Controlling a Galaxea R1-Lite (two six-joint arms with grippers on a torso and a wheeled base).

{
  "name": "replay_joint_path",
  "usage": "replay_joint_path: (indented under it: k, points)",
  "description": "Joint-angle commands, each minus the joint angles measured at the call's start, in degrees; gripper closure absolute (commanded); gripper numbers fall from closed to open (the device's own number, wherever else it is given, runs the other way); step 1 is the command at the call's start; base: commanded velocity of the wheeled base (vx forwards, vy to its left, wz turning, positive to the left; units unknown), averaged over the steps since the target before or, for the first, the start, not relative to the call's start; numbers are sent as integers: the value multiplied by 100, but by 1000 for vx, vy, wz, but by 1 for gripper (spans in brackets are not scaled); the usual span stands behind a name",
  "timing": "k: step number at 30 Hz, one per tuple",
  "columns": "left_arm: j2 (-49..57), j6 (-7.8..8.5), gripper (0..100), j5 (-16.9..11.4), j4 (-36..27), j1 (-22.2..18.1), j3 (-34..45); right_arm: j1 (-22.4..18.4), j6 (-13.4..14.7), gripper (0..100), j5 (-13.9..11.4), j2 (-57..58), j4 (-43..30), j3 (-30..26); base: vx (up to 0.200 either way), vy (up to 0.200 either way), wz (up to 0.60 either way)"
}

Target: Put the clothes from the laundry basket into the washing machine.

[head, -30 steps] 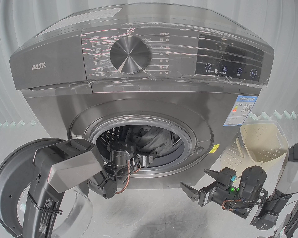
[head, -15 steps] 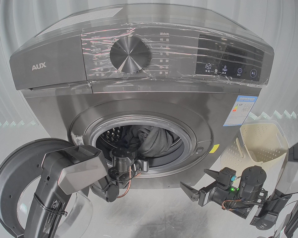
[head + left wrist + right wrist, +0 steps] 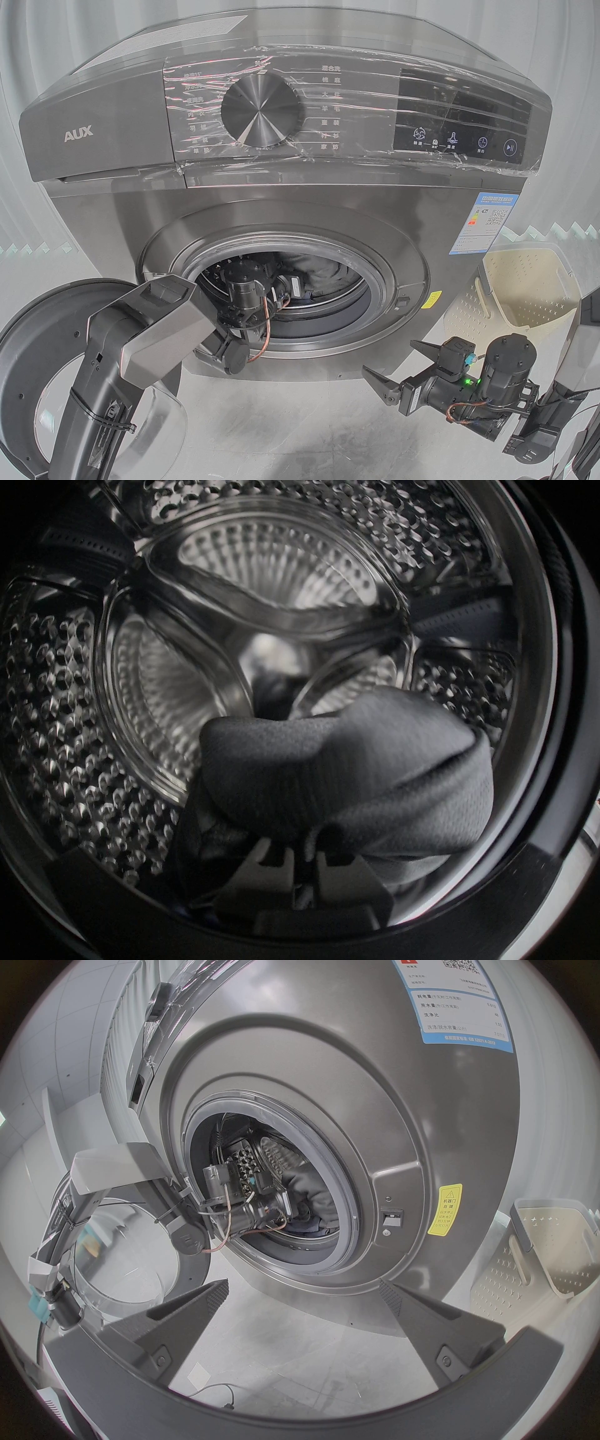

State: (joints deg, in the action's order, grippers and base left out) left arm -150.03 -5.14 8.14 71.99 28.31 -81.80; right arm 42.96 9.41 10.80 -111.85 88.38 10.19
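Head view: a dark grey garment [image 3: 319, 275] lies bunched inside the washing machine [image 3: 312, 187] drum. The right gripper [image 3: 392, 361] hangs above the floor [image 3: 300, 431], fingers spread apart.

Left wrist view: the left gripper [image 3: 304, 870] is clamped on the soft, creased garment.

Right wrist view: a cream laundry basket [image 3: 550, 1254] stands beside the machine.

**Left arm in the drum mouth, basket at the machine's side**

The grey washing machine [image 3: 125, 206] stands with its round door [image 3: 37, 350] swung open to the robot's left. The left arm [image 3: 162, 325] has its wrist inside the drum opening, just in front of a dark garment [image 3: 319, 275] lying in the drum. The right gripper [image 3: 390, 359] hovers low before the machine's front, jaws spread wide. A cream laundry basket [image 3: 531, 294] sits tilted just beside the machine on the right, its perforated inside facing the camera.
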Motion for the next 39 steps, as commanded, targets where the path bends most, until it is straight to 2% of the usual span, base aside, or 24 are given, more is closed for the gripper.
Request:
replay_joint_path:
  k: [1,8,13,14,20,25,32,35,36,37,39]
  points:
    - [-308,-13,100,109,-71,-203,-820,2,-1,0,1,-4,4,27,0,0,0]
    - [-624,-4,100,302,-343,-352,-1840,2,-1,0,1,-4,4,36,0,0,0]
    - [-694,-4,100,302,-405,-343,-1884,2,8,0,1,-4,4,27,0,0,0]
    - [-703,-4,0,302,-405,-335,-1857,2,8,0,1,-4,4,27,0,0,0]
    - [-686,-4,0,302,-405,-335,-1761,2,8,0,1,-4,4,27,0,0,0]
    - [-615,-4,0,302,-334,-326,-1339,2,-1,0,1,-4,4,27,0,0,0]
    - [-97,5,0,284,-176,-150,-302,2,-1,0,1,-4,4,27,0,0,0]
    - [246,31,0,196,-159,8,463,-7,-1,0,1,-4,4,27,0,0,0]
    - [246,31,0,196,-159,8,463,-7,-1,0,1,-4,4,27,0,0,0]
    - [483,49,0,109,-202,114,999,2,-1,0,1,-4,4,27,0,0,0]
    - [650,57,0,38,-246,202,1360,2,-1,0,1,-4,4,27,0,0,0]
